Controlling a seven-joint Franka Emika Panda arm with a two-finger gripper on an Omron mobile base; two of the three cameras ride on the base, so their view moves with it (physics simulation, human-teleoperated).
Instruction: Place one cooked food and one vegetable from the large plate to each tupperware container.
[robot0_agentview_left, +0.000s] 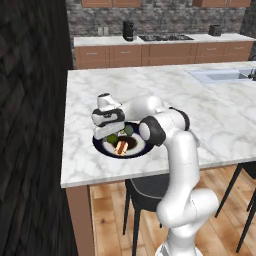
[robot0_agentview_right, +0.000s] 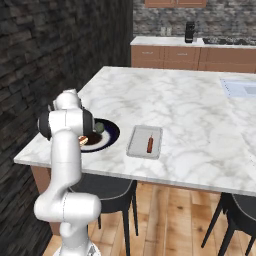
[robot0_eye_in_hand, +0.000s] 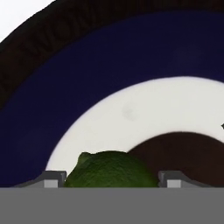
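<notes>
Left base view: marble island counter (robot0_agentview_left: 150, 90) fills the mid frame, white arm (robot0_agentview_left: 175, 165) rising at lower right w/ its hand bent down over the large plate (robot0_agentview_left: 102, 148) at center-left, near the counter's front edge. Right base view puts that plate at mid-left, partly behind the arm, w/ a rectangular light-grey tray (robot0_agentview_right: 136, 145) just to its right; a red-brown sausage (robot0_agentview_right: 150, 144) already lies in the tray.

Hand view: gripper (robot0_eye_in_hand: 111, 178) is low over the plate, fingertips (robot0_eye_in_hand: 54, 178) standing either side of a bumpy green vegetable (robot0_eye_in_hand: 109, 170). Jaws look spread around it w/ no clear gap either side; can't tell yet if pads touch it, so not a confirmed hold. The plate's dark brown centre shows just right of the veg.

Risks, as I judge them: the veg is rounded, so closing off-center could squirt it sideways; pressing too low could scrape the plate.

Count: 1 plate; 1 tray seen; 1 sausage in tray. On plate, left base view: approx 2 green items, 1 hot-dog-like item (robot0_agentview_left: 120, 147); too small to be sure.
</notes>
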